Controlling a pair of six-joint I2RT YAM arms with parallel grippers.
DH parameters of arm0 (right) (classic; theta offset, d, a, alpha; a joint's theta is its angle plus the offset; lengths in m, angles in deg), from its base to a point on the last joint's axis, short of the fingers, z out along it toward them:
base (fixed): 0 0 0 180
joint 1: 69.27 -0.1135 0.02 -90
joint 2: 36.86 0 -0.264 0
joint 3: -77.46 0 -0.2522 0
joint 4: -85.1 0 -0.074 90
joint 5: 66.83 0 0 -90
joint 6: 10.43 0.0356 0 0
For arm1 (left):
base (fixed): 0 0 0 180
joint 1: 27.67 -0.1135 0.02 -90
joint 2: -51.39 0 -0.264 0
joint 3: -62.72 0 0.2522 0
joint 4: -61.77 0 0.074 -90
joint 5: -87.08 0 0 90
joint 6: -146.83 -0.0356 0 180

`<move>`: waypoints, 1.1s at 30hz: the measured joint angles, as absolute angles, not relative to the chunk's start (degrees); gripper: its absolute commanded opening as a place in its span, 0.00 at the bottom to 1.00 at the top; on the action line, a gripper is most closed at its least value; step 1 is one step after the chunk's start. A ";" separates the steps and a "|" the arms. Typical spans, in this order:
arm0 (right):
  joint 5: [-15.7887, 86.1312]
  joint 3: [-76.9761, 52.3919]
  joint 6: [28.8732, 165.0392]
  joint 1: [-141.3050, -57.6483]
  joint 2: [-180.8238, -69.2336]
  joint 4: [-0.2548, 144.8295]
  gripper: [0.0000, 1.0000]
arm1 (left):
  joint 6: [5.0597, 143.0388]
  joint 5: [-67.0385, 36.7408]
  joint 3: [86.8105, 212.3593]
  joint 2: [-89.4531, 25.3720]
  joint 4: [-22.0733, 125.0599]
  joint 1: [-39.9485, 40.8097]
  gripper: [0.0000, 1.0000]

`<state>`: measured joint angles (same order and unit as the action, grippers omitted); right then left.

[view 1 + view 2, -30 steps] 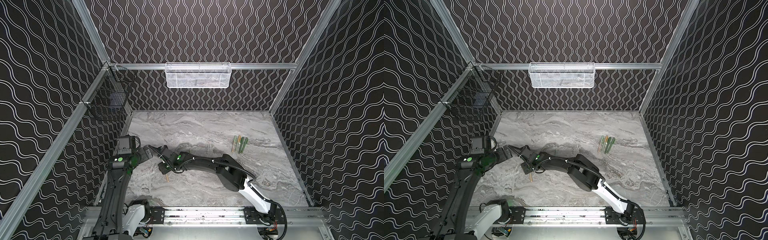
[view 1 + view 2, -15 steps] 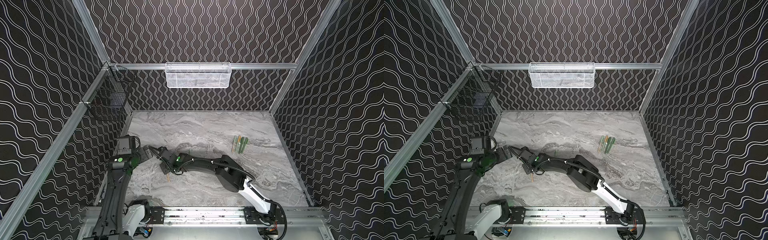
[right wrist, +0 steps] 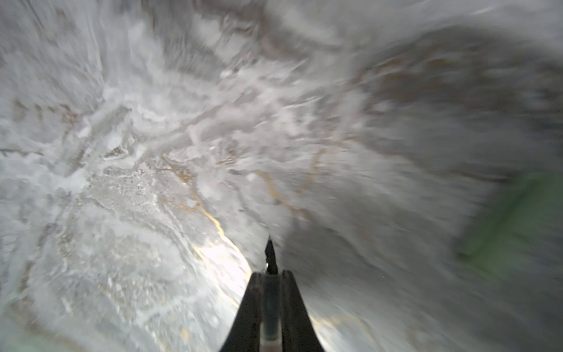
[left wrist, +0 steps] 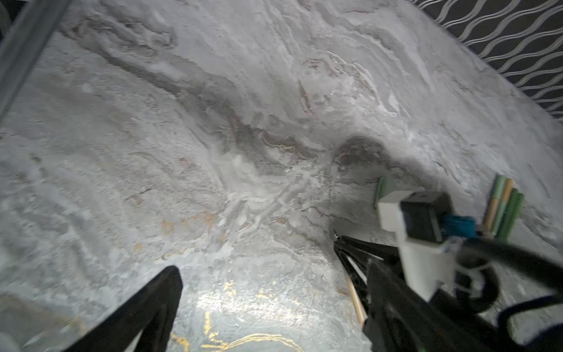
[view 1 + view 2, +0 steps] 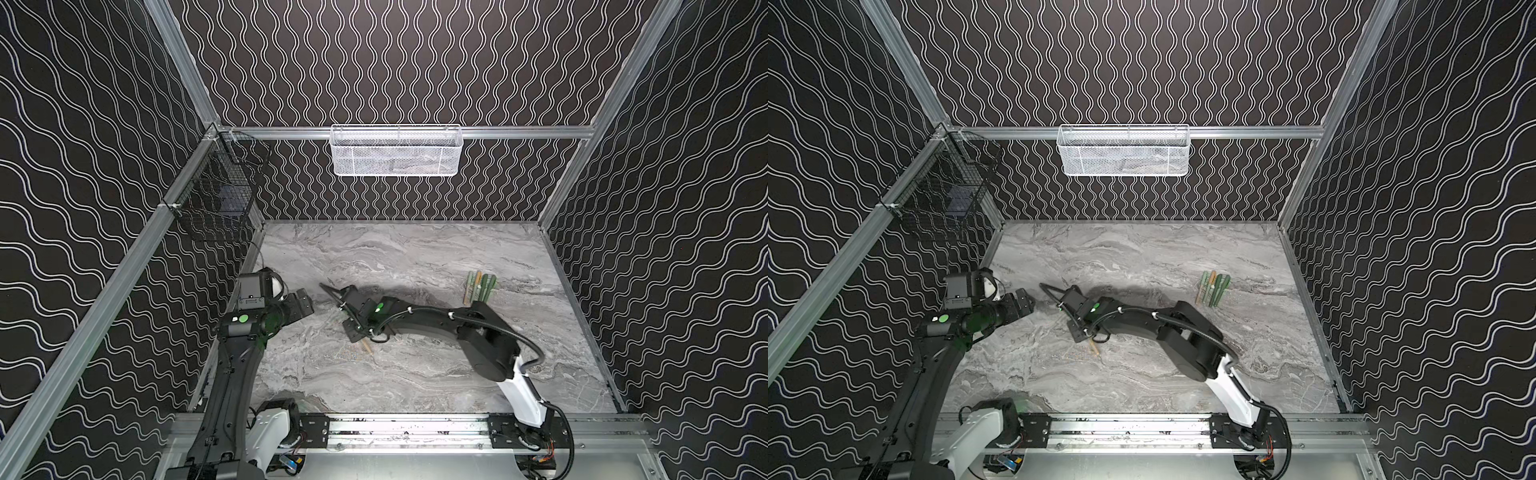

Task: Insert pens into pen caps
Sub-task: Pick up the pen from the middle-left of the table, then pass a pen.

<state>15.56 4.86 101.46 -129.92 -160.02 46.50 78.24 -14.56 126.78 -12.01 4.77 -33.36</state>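
My right tool (image 5: 327, 289) is pinched narrow on a tan-barrelled pen (image 5: 368, 348), over the counter (image 5: 415, 257) at about 9 o'clock from its middle. The right wrist view shows the pen's dark tip poking out past the fingertips. My left tool (image 5: 305, 305) hangs just beside it, further toward 9 o'clock, spread wide and holding nothing. A cluster of green and tan pens (image 5: 480, 286) lies side by side at 2 o'clock. In the left wrist view, a short pale green tube (image 4: 382, 192) shows partly behind the right wrist camera (image 4: 420, 219).
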 measured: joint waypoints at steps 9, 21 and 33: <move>22.40 -14.92 100.96 -119.80 -138.86 60.03 0.12 | 81.10 -31.30 119.96 -11.96 16.70 -28.60 0.97; 36.87 -27.92 103.30 -111.49 -123.73 79.43 0.13 | 91.55 -45.86 112.27 -9.49 47.02 -7.64 0.92; 54.57 -36.32 113.96 -111.21 -118.27 102.32 0.14 | 94.24 -48.85 110.83 -13.41 64.26 -1.21 0.83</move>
